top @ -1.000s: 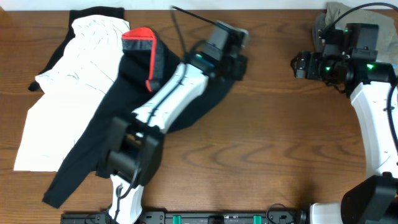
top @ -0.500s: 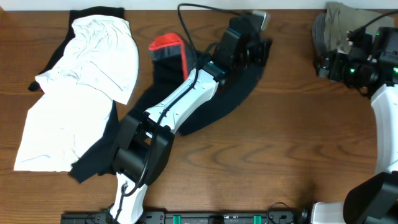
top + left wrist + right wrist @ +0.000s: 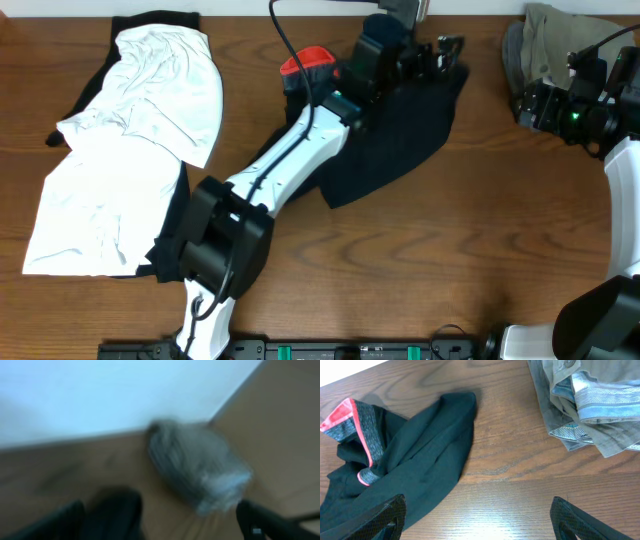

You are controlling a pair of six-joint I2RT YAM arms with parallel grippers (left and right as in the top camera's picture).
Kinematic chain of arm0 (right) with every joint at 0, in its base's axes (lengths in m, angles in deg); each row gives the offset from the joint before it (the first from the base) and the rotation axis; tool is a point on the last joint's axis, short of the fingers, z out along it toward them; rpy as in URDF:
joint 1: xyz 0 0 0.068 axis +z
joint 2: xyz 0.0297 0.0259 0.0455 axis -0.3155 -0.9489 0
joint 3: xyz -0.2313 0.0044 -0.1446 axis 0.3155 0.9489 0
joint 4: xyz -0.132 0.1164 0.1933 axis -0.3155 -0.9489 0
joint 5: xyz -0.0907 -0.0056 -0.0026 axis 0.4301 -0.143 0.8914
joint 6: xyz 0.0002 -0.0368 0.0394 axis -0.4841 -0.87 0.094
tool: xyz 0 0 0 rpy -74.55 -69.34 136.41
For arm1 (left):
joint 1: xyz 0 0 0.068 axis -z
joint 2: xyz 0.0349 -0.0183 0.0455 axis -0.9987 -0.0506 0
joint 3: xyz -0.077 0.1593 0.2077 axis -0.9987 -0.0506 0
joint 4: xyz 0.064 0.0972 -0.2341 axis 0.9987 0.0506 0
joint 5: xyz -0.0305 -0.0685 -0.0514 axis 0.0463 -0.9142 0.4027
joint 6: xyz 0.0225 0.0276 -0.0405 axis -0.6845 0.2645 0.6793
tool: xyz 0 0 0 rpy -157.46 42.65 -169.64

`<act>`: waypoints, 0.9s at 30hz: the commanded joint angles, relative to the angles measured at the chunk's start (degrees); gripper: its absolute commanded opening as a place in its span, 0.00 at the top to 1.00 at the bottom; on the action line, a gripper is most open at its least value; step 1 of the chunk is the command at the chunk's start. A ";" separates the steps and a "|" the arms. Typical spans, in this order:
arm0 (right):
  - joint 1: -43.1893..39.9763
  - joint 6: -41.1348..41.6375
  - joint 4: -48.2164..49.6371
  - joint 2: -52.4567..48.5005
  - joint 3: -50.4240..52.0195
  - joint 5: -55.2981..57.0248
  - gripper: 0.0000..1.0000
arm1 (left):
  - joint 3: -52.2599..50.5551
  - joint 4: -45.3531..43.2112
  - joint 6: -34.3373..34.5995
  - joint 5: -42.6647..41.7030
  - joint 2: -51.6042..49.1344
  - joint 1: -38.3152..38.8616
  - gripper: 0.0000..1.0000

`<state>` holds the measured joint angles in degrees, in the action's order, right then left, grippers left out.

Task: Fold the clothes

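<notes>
A black garment point(image 3: 400, 130) with a red-and-grey waistband point(image 3: 305, 65) is being seen rumpled at the far middle of the bench point(image 3: 450, 270), its far right corner being overlapped by the left tool point(image 3: 440, 50). The left arm point(image 3: 290, 160) is being stretched diagonally across the cloth from the near edge. That tool is being parted, the left wrist view being blurred throughout, with only dark fingers point(image 3: 260, 520) and a greyish bundle point(image 3: 200, 475) being made out. To the right, the right tool point(image 3: 525, 100) is being held apart from the garment, its fingers point(image 3: 375, 520) being kept wide apart with nothing between them. A folded stack point(image 3: 540, 40) of khaki and striped clothes is being shown at the far right corner, just beyond it. At the far left, a white garment point(image 3: 120, 170) is being displayed loosely heaped over a dark cloth point(image 3: 155, 18).
</notes>
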<state>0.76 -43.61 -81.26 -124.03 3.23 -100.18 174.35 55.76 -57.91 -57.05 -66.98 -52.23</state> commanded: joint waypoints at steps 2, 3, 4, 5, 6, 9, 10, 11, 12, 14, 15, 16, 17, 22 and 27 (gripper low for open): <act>0.02 0.55 -0.22 0.20 -1.03 -1.29 0.10 | 0.90 12.11 -12.13 0.68 5.38 -4.26 0.02; 0.13 0.55 -0.22 0.17 -1.03 -1.33 0.10 | 0.90 15.93 -14.97 0.70 5.90 -5.20 0.02; 0.33 0.52 -0.20 0.17 -1.03 -1.44 0.11 | 0.90 19.54 -17.62 0.72 6.27 -6.14 0.02; 0.55 0.55 -0.20 0.17 -1.03 -1.46 0.11 | 0.90 22.75 -19.54 0.83 6.27 -7.08 0.02; 0.92 0.52 -0.22 0.17 -1.03 -1.46 0.11 | 0.87 25.62 -20.33 1.60 6.25 -8.02 0.02; 1.86 0.42 -0.39 0.17 -1.03 -1.46 0.12 | 0.87 32.52 -20.35 6.49 5.20 -10.34 0.02; 2.16 0.28 -0.48 0.17 -1.03 -1.46 0.13 | 0.87 34.25 -20.35 7.43 4.79 -10.99 0.01; 2.47 0.13 -0.63 0.17 -1.03 -1.46 0.13 | 0.85 35.76 -20.35 7.74 4.26 -11.56 0.01; 2.73 0.09 -0.74 0.17 -1.03 -1.44 0.13 | 0.85 36.96 -20.33 7.74 3.80 -12.00 0.05; 3.21 0.11 -0.85 0.17 -1.03 -1.44 0.14 | 0.83 38.71 -20.33 7.72 2.97 -12.26 0.17; 3.48 0.11 -0.83 0.17 -1.03 -1.44 0.14 | 0.72 39.23 -20.33 7.74 2.49 -12.24 0.23; 3.78 0.11 -0.81 0.17 -1.03 -1.44 0.14 | 0.63 39.67 -20.31 7.65 2.23 -12.11 0.32; 4.04 0.11 -0.79 0.17 -1.03 -1.44 0.14 | 0.42 40.00 -20.31 7.52 1.90 -11.87 0.41; 4.83 0.11 -0.81 0.17 -1.03 -1.44 0.14 | -0.70 41.46 -20.33 7.56 0.20 -9.53 0.47; 5.33 0.11 -0.81 0.17 -1.03 -1.42 0.14 | -1.86 41.46 -20.35 8.22 -2.97 -8.24 0.47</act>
<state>5.53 -43.61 -82.04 -124.03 3.21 -101.10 173.47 96.88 -77.86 -50.03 -67.40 -60.77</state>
